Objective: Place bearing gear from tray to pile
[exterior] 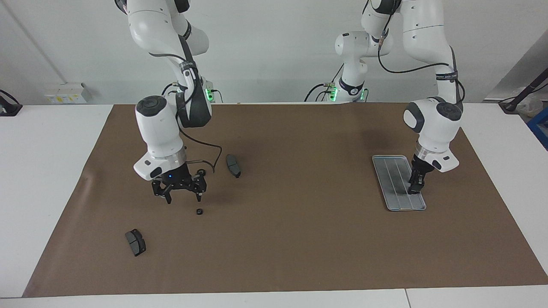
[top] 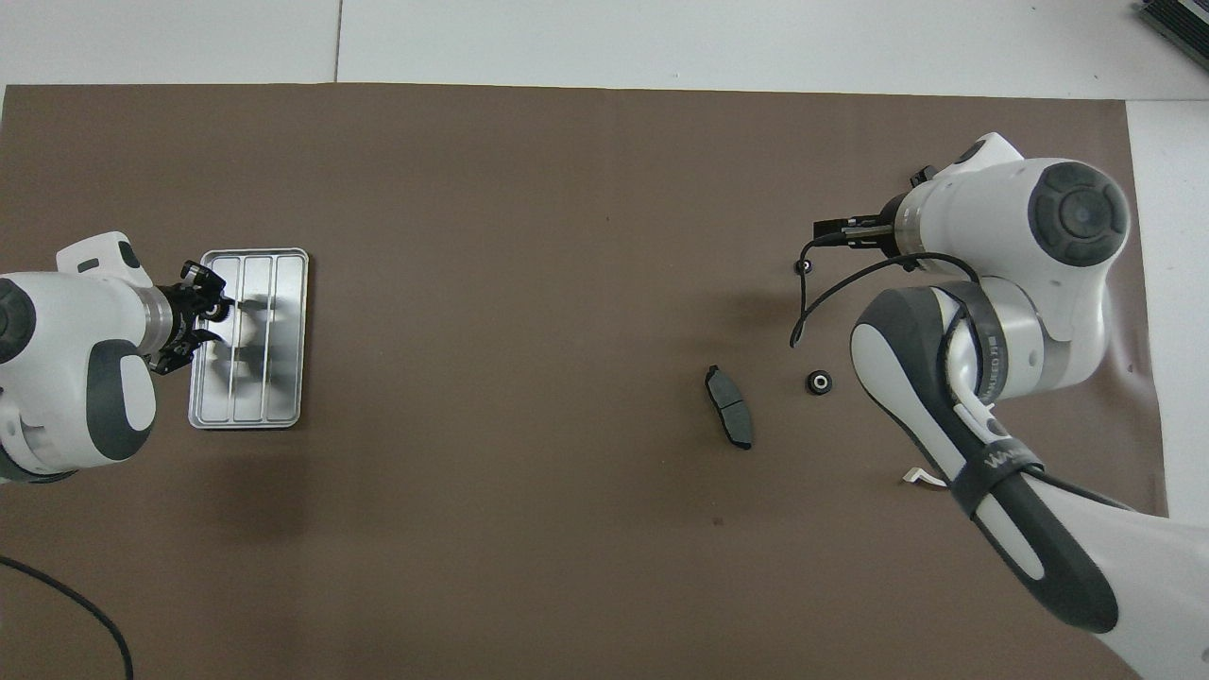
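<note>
Nearest the facing camera lies a dark brake pad (exterior: 135,242), part of the pile, toward the right arm's end of the counter.

**Pincers.** The right pincer (exterior: 184,198) hangs well above the mat, fingers spread and holding nothing. A bearing gear (exterior: 199,211) rests on the mat well below one fingertip, apart from it. A second gear (top: 818,382) lies nearer to the robots, close to the second brake pad (exterior: 233,165). The left pincer (exterior: 415,186) is down at the tray (exterior: 396,205), toward the left arm's end. It is half open; whether it is closing I cannot tell. No gear shows on the tray's bare grooves.

**Risks, as judged.**
- The gear sits well below the fingertip, but a sideways move low down could knock it and send it rolling off the pile.
- The loose cable (exterior: 214,154) at the right wrist hangs near the second gear and could drag it.
- The pile is widely scattered, so later placements may land well apart.

**Surface and room.** A brown mat (exterior: 299,239) covers a white counter (exterior: 43,171) and lies flat apart from a slight crease at one edge. A plain white wall (exterior: 274,51) stands at the robots' end.
</note>
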Robot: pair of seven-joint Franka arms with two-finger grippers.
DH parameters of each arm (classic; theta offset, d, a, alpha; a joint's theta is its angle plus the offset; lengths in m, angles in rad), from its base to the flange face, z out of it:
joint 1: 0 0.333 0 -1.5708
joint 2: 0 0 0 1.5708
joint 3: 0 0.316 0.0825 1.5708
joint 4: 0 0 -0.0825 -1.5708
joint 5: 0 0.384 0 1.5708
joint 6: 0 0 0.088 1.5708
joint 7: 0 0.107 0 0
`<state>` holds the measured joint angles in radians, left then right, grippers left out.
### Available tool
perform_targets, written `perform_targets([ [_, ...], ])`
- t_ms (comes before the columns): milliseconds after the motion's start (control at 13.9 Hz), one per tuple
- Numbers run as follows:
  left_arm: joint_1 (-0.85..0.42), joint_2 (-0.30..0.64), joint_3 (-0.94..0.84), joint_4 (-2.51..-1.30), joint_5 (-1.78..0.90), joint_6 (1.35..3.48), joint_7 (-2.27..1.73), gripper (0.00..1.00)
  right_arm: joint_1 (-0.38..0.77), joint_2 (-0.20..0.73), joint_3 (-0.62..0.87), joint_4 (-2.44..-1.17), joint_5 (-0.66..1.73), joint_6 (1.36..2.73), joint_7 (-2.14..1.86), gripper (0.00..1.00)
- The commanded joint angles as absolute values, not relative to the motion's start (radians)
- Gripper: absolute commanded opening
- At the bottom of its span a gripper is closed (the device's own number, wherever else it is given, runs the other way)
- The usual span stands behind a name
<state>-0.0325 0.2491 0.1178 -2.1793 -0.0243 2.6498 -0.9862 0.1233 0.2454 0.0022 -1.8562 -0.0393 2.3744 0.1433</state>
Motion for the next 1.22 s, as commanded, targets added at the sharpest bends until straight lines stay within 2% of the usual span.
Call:
perform_targets([
  [0,-0.038,0.275,0.127,-2.189,-0.002,2.681,-1.011,0.46,0.104,0.126,0.012,-1.899,-0.015,2.28,0.195,1.0],
  [288,-0.043,0.275,0.127,-2.189,-0.002,2.68,-1.009,0.34,0.064,-0.012,0.009,-1.89,-0.015,2.1,0.206,1.0],
  [504,-0.043,0.275,0.127,-2.183,-0.002,2.675,-1.006,0.28,0.063,-0.058,0.006,-1.867,-0.015,1.991,0.206,1.0],
  [935,-0.044,0.275,0.129,-2.166,-0.002,2.652,-1.005,0.23,0.051,-0.038,-0.003,-1.764,-0.015,1.85,0.206,1.0],
  [1151,-0.072,0.272,0.129,-2.097,-0.002,2.545,-1.008,0.22,0.049,0.006,-0.003,-1.689,-0.018,1.801,0.206,1.0],
])
